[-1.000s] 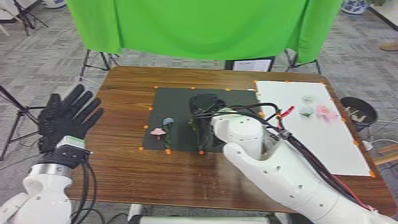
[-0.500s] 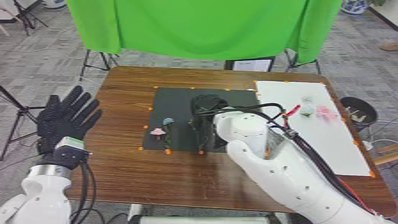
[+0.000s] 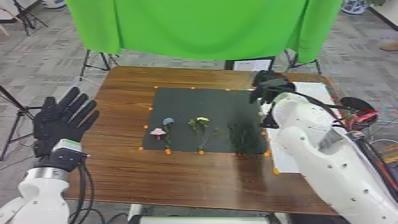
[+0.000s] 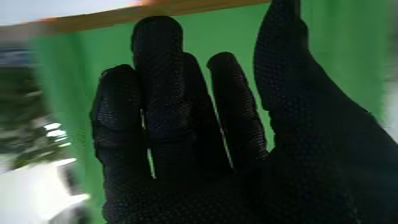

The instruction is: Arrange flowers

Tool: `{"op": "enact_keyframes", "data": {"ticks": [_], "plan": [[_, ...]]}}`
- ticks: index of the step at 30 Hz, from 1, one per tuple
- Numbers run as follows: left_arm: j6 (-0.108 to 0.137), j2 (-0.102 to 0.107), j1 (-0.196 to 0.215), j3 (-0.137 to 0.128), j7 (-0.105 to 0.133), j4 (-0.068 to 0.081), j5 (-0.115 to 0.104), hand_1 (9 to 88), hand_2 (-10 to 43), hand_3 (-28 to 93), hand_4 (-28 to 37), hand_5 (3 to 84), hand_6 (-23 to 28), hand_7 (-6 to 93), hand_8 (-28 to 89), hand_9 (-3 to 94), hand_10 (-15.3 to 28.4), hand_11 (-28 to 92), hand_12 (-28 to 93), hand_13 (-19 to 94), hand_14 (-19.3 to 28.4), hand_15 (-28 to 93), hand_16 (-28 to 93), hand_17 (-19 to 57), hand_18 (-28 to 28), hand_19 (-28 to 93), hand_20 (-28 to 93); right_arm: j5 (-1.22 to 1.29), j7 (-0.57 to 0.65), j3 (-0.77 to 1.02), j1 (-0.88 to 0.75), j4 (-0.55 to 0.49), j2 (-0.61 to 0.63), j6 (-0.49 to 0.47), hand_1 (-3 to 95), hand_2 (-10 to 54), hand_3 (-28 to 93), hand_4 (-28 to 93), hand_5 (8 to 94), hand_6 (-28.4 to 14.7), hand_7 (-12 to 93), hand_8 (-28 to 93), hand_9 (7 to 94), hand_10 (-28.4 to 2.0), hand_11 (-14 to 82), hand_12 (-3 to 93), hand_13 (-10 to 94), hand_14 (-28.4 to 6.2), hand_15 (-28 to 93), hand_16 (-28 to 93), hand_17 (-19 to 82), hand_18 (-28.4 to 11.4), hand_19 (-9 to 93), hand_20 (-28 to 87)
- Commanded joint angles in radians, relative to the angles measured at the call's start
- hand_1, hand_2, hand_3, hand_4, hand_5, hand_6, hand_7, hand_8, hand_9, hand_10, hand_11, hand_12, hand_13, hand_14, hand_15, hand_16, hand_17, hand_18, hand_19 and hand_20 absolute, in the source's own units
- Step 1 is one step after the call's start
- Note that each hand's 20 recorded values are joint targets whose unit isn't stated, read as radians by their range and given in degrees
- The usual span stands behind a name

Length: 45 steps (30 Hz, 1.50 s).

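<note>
"Flowers?"
"Blue flower (image 3: 169, 121), pink flower (image 3: 158, 132), green-stemmed yellow flower (image 3: 202, 120), all on the dark rectangular mat (image 3: 200, 102); hands?"
"Black-gloved right hand (image 3: 270, 84) near its far right corner, fingers straight; black-gloved left hand (image 3: 60, 125), fingers spread."

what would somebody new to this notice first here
Probably the big green cloth hanging beyond the table's far edge. Next, the black-gloved right hand over the far part of the table, and the small pink, blue and yellow flowers on the dark mat.
</note>
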Motion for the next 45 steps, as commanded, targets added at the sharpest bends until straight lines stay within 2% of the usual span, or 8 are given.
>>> {"op": "enact_keyframes", "data": {"ticks": [1, 5, 9, 18, 23, 26, 32, 45], "plan": [[-0.008, -0.007, 0.007, 0.001, 0.000, -0.005, 0.000, 22.6, 16.9, 68, -28.3, 39.3, 8.1, 8.7, -7, 30.5, 14.2, 14, 11, 21, 15.7, 26, -5, -5.7, 13.7, 28, 8, 0.015, 0.076, 0.083, -0.045, 0.035, 0.104, -0.089, 46.1, -9.5, 78, -28, 50.5, -4.5, 15, -11, 52.1, -14.5, 10.0, 12.8, 67, -11.5, 52, 24, 36, -21.7, 81, 34], [0.011, -0.006, 0.002, 0.002, 0.002, -0.006, -0.003, 23.2, 15.7, 69, -28.3, 39.4, 8.2, 8.7, -7, 30.6, 14.1, 14, 11, 21, 15.8, 26, -5, -5.7, 13.7, 28, 8, 0.017, 0.075, 0.126, -0.094, 0.037, 0.133, -0.126, 51.5, -9.5, 75, -28, 49.6, -5.0, 14, -11, 49.9, -14.0, 9.8, 12.1, 66, -10.0, 50, 31, 36, -21.6, 81, 33], [0.009, -0.006, 0.017, -0.009, 0.003, -0.011, -0.005, 24.6, 13.9, 70, -28.3, 39.5, 8.3, 8.8, -7, 30.8, 14.2, 15, 11, 21, 15.7, 26, -5, -5.6, 13.7, 28, 8, 0.032, 0.086, 0.154, -0.133, 0.048, 0.146, -0.136, 60.2, -9.5, 70, -28, 48.6, -6.1, 12, -11, 47.5, -13.4, 9.0, 11.1, 67, -7.0, 45, 38, 36, -21.1, 81, 33], [0.020, -0.002, 0.011, -0.004, 0.003, -0.012, -0.012, 24.5, 14.4, 70, -28.3, 40.1, 8.6, 8.9, -7, 31.3, 14.1, 15, 11, 21, 15.8, 27, -5, -5.8, 13.7, 28, 9, 0.055, 0.092, 0.154, -0.137, 0.128, 0.149, -0.137, 58.9, -9.5, 69, -28, 42.3, -8.4, 11, -11, 41.5, -13.8, 9.2, 9.6, 65, -7.0, 45, 37, 35, -21.2, 81, 33], [0.018, -0.004, 0.007, 0.000, 0.005, -0.011, -0.012, 24.4, 14.6, 70, -28.3, 40.2, 8.5, 9.1, -7, 31.5, 14.3, 15, 11, 21, 15.9, 27, -5, -5.9, 13.8, 29, 9, 0.058, 0.090, 0.144, -0.148, 0.151, 0.148, -0.061, 60.0, -9.5, 69, -28, 49.4, -4.2, 14, -13, 50.4, -9.8, 12.3, 9.3, 66, -6.8, 43, 37, 36, -21.0, 81, 33], [0.016, -0.004, 0.005, 0.004, 0.009, -0.011, -0.015, 24.3, 14.7, 71, -28.3, 40.2, 8.5, 9.2, -7, 31.6, 14.2, 15, 11, 21, 15.9, 27, -5, -5.9, 13.8, 29, 9, 0.048, 0.090, 0.141, -0.161, 0.152, 0.152, -0.018, 60.3, -8.5, 68, -28, 59.2, -0.3, 16, -13, 63.5, -9.1, 13.0, 12.4, 70, -6.2, 36, 40, 37, -20.2, 80, 35], [0.017, -0.008, 0.008, 0.003, 0.010, -0.012, -0.012, 24.3, 14.8, 71, -28.3, 40.2, 8.6, 9.2, -7, 31.6, 14.3, 15, 11, 21, 15.9, 28, -5, -5.9, 13.8, 29, 9, 0.024, 0.082, 0.129, -0.175, 0.152, 0.160, 0.067, 62.5, -6.0, 64, -28, 74.3, 1.2, 21, -1, 82.8, -7.7, 5.2, 31.7, 74, -6.0, 35, 41, 38, -19.4, 80, 38], [0.014, -0.012, 0.008, 0.005, 0.007, -0.011, -0.011, 24.1, 14.9, 71, -28.3, 40.3, 8.6, 9.0, -7, 31.7, 14.3, 15, 11, 21, 15.8, 28, -6, -5.8, 13.8, 29, 8, -0.017, 0.047, 0.022, -0.176, -0.061, 0.162, 0.271, 60.7, -9.3, 70, -28, 78.0, 1.2, 24, 2, 88.0, -7.8, 6.4, 36.1, 78, -5.9, 36, 43, 41, -20.3, 83, 39]]}}
